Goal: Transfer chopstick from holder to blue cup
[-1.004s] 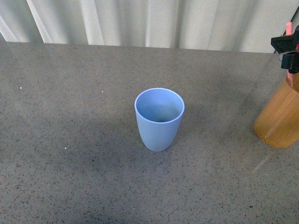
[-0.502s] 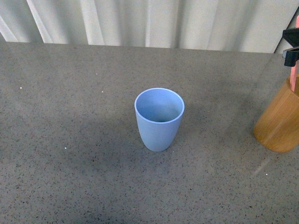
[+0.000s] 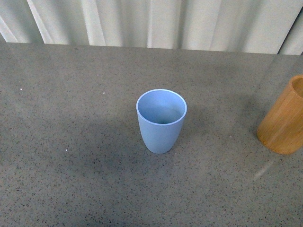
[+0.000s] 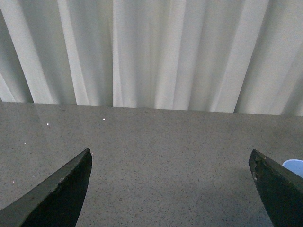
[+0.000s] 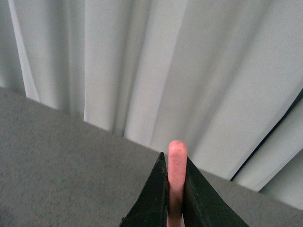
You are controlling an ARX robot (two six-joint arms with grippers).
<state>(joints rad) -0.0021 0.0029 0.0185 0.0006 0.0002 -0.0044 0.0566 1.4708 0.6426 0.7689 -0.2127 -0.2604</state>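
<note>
My right wrist camera shows the right fingers closed narrowly on the chopstick. One dark finger presses against each side of the salmon-pink stick, and its rounded tip stands just past the fingertips. The rest of the stick is out of frame.

My left wrist camera shows the left fingers spread wide and holding nothing, with grey table between them.

On my front camera, the blue cup stands upright near the middle of the table, mouth open upward. The holder, an orange-brown wooden cylinder, stands well apart on the robot's right and is partly cut off by the frame edge.

The table is grey speckled stone with tiny white flecks. Pale pleated curtains hang along its far edge.
</note>
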